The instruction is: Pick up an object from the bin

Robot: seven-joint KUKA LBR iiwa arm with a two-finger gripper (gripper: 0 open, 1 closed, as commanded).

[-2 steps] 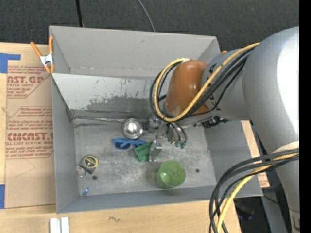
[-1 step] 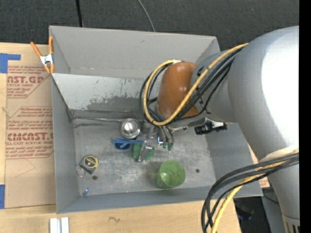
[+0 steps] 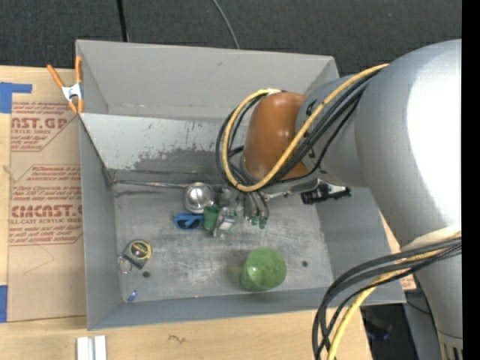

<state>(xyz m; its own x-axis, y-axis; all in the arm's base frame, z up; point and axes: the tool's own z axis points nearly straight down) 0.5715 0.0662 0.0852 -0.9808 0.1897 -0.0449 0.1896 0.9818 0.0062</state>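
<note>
The gripper [image 3: 244,214], low at the middle of the bin [image 3: 187,81] just beside a small green piece [image 3: 211,217], seems at the grasping step, though I cannot tell how open it is; next it must secure 1 thing and lift.

Grey bin [image 3: 172,272]: silver ball [image 3: 198,196], green ball [image 3: 263,268], blue scrap [image 3: 184,220].

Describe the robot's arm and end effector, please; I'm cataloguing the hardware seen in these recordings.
The arm is made of big, rounded, pale silver-grey links. Its wrist wears a smooth, rounded orange-brown cover. Black and yellow cables loop around that cover and run along the arm. The end effector is a cluster of silvery metal fingers with green tips below the cover.
</note>
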